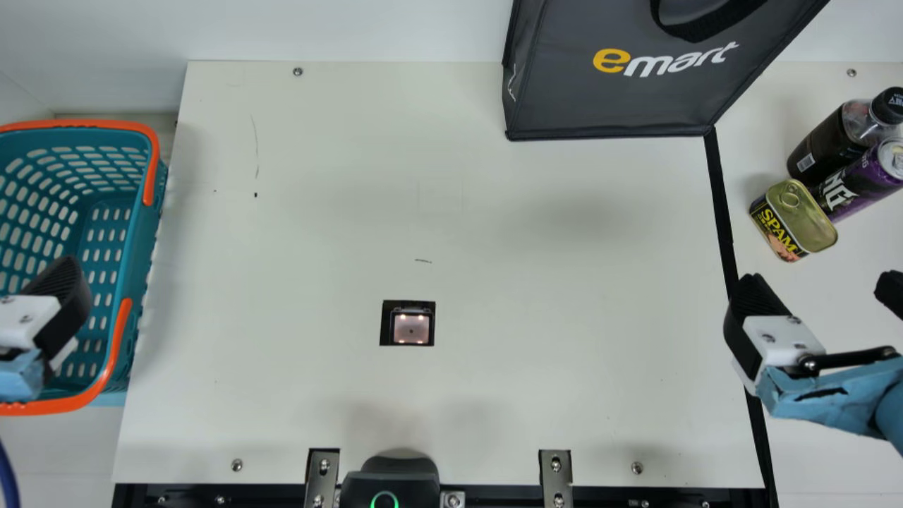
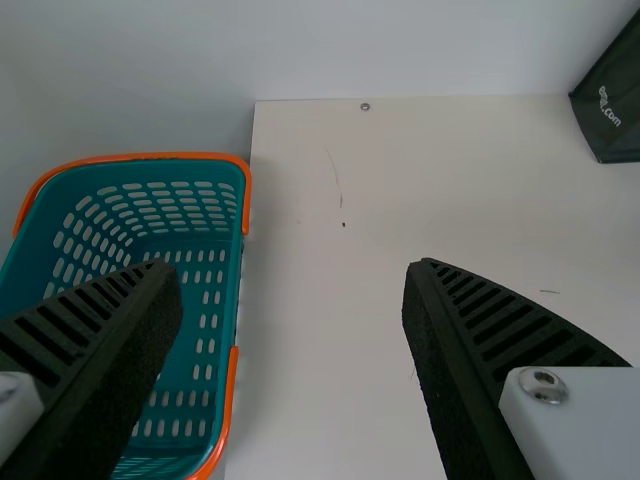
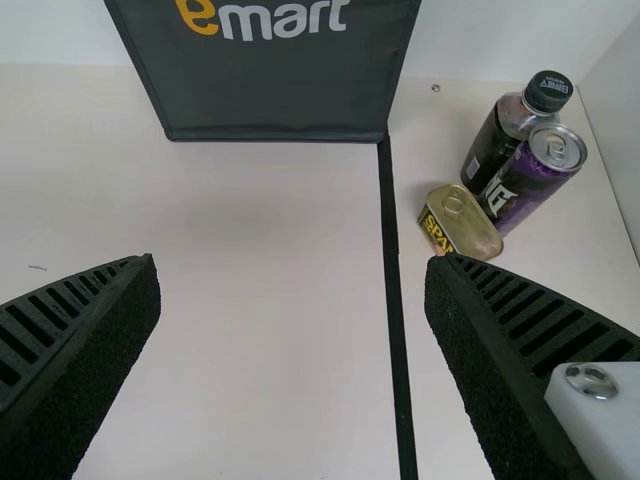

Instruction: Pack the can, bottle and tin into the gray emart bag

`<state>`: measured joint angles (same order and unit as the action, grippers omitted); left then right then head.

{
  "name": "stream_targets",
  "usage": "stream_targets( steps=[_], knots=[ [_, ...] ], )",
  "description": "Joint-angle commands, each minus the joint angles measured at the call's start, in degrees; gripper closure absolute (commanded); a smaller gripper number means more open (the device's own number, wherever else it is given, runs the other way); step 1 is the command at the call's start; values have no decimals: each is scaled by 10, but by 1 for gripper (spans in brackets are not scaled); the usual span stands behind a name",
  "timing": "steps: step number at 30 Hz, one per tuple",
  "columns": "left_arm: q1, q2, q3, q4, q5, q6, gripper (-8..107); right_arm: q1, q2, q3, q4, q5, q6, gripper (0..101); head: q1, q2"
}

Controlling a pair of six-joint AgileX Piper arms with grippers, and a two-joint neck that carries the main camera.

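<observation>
Tin (image 1: 806, 216), boxy gold metal, at frame's upper right, seems stiff, slippery; wide-open black right gripper (image 1: 820, 283) should hold its long sides.

Gray emart bag (image 1: 607, 106): just one
Bottle (image 1: 827, 149): I count one
Can (image 1: 859, 182): one
Tin (image 1: 803, 215): one, too
Teal basket (image 1: 143, 229): one

I hold my left hand (image 1: 62, 300) open, its two black ribbed fingers (image 2: 500, 325) well apart. My right hand (image 1: 820, 286) is spread wide too, black fingers (image 3: 530, 315) facing each other across a gap, my light-blue wrist (image 1: 832, 398) just behind them.
</observation>
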<state>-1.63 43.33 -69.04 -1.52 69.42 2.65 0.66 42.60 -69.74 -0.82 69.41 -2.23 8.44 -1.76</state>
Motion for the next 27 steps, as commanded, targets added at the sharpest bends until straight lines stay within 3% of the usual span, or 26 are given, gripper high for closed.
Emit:
stream_targets(
  steps=[1,13,27],
  knots=[
    [0,0,0,0,0,0,9,0,0,0,0,0,0,10,-19,-12],
    [0,0,0,0,0,0,9,0,0,0,0,0,0,10,-184,-181],
    [0,0,0,0,0,0,9,0,0,0,0,0,0,10,-184,-182]
  ],
)
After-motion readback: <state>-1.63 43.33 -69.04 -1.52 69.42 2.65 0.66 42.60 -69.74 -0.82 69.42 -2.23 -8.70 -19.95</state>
